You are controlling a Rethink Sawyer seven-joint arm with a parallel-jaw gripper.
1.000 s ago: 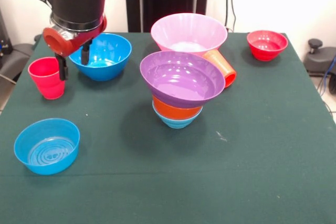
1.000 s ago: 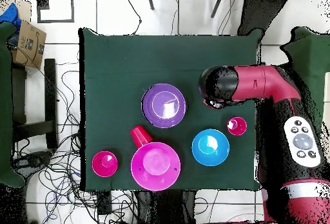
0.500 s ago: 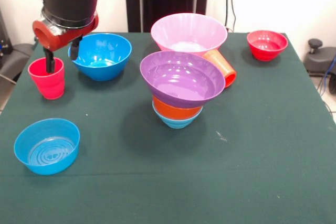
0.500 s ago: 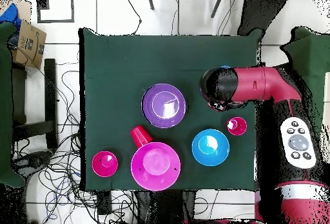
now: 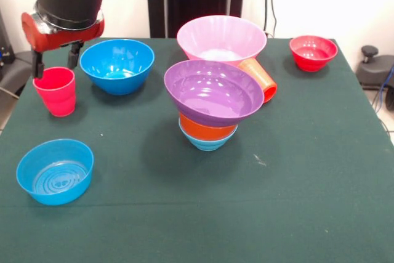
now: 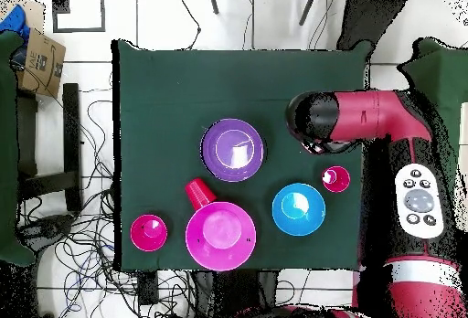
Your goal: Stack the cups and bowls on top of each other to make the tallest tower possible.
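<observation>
My gripper (image 5: 55, 63) hangs open high over the table, in front of the pinkish-red cup (image 5: 55, 92), which stands upright at the table's left; one finger (image 5: 38, 66) appears by the cup's left rim in the front view, and nothing is held. The tower is a tilted purple bowl (image 5: 212, 92) on an orange bowl (image 5: 207, 127) nested in a light-blue bowl (image 5: 206, 143). Behind it an orange-red cup (image 5: 261, 78) lies on its side against the large pink bowl (image 5: 221, 36). A deep blue bowl (image 5: 117, 64) sits right of my gripper. In the overhead view the arm (image 6: 361, 121) reaches over the table beside the cup (image 6: 335, 179).
A small blue bowl (image 5: 55, 170) sits near the front left corner. A small red bowl (image 5: 313, 52) stands at the far right. The green cloth (image 5: 295, 170) is bare at the front right. Cables and a cardboard box (image 6: 41, 57) lie on the floor beside the table.
My gripper has risen and shifted left in the front view, from beside the blue bowl to in front of the pinkish-red cup. The cup and bowls have not moved.
</observation>
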